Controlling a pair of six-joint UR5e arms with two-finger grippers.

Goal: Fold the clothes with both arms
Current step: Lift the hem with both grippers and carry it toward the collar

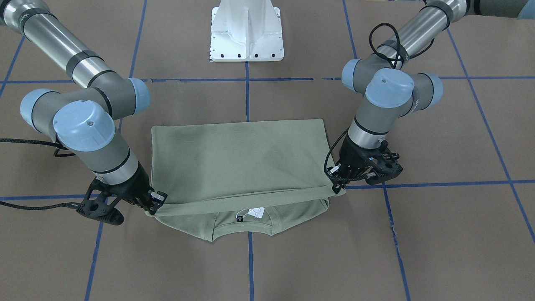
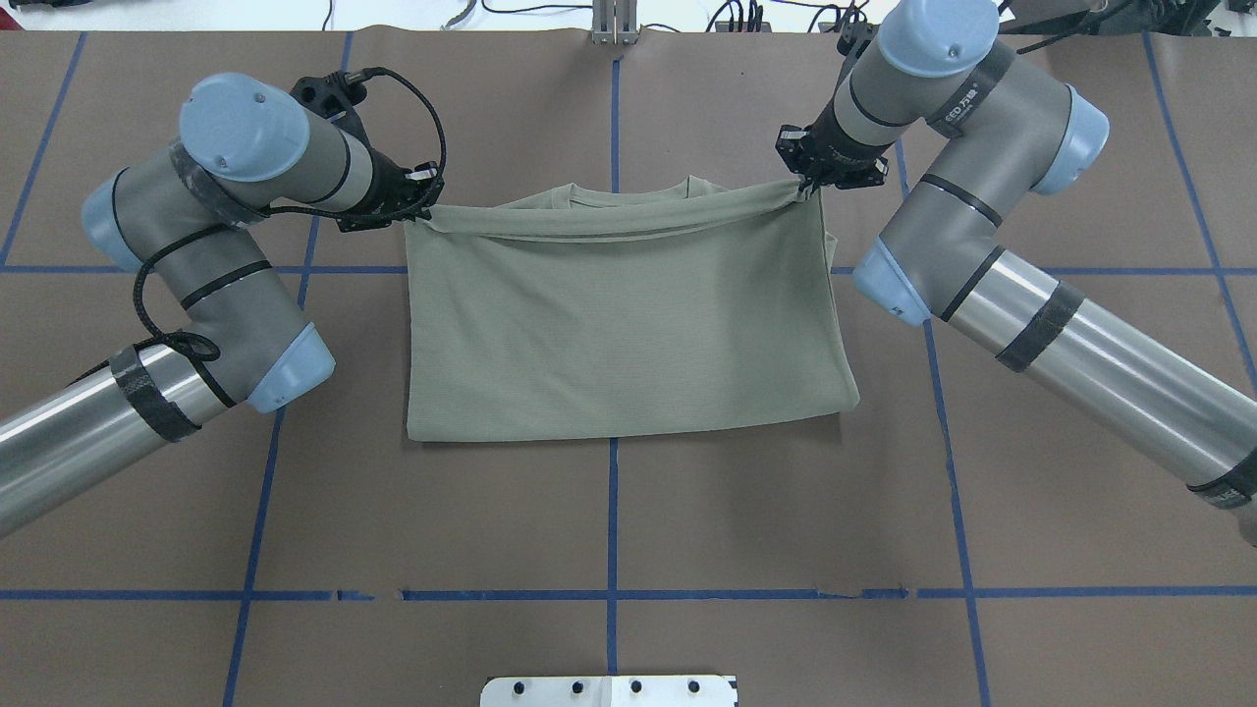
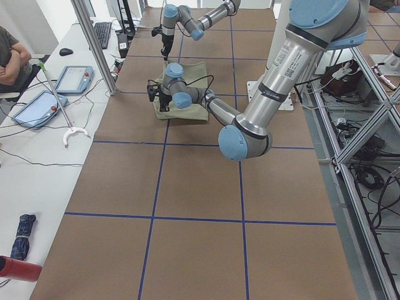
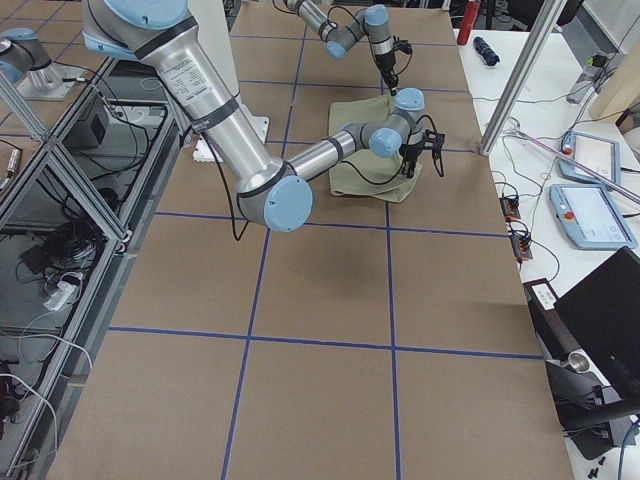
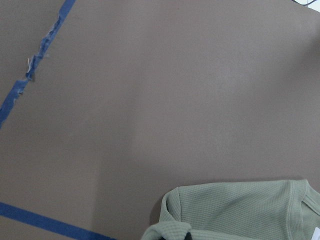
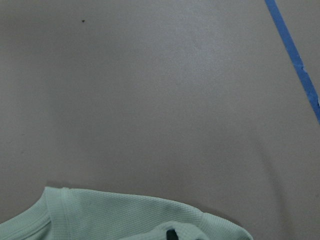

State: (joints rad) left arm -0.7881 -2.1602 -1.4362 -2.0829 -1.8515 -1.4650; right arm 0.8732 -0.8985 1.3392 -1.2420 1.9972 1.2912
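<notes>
The sage-green shirt [image 2: 619, 314] lies folded on the brown table, its hem edge drawn over toward the collar [image 1: 242, 228]. The white hang tag [image 1: 256, 213] and black neck label [image 1: 240, 218] show at the collar. My left gripper [image 2: 417, 211] is shut on the hem's corner at the shirt's left side; in the front view it [image 1: 337, 184] is on the right. My right gripper [image 2: 810, 187] is shut on the other hem corner, also seen in the front view [image 1: 154, 205]. The stretched hem hangs slightly raised between them. Both wrist views show shirt fabric [image 5: 240, 210] [image 6: 125, 215] at the bottom edge.
The white metal base [image 1: 246, 33] stands at the robot's side of the table. Blue tape lines [image 2: 614, 520] grid the brown surface. In the left side view an operator [image 3: 9, 56] and tablets [image 3: 74, 78] sit at a side bench beyond the table.
</notes>
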